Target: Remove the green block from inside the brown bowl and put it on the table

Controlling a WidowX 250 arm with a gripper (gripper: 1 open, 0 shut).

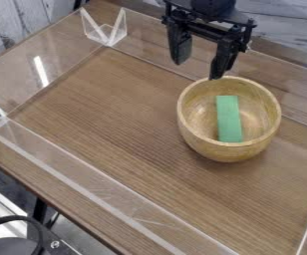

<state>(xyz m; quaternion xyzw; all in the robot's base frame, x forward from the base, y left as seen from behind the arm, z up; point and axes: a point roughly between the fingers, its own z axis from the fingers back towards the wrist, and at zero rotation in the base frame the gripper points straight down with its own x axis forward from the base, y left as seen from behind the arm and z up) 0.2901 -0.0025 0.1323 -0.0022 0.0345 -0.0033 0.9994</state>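
- Brown wood-grain tabletop (117,129), edged by low clear walls (97,186), fills most of what I can see.
- The green block (228,119) lies inside the brown bowl (191,134), its long axis running from the robot's side of the bowl toward the near rim.
- Just the block shows in the bowl.
- The black gripper (201,65) stands wide open, holding nothing, its fingers near the bowl's far rim.

Grey wood-grain planking (15,22) fills the area past the bench's far-left corner. Low clear walls (90,179) edge the brown wood-grain bench (103,110), and a bright glare streak (41,71) lies near its left edge.
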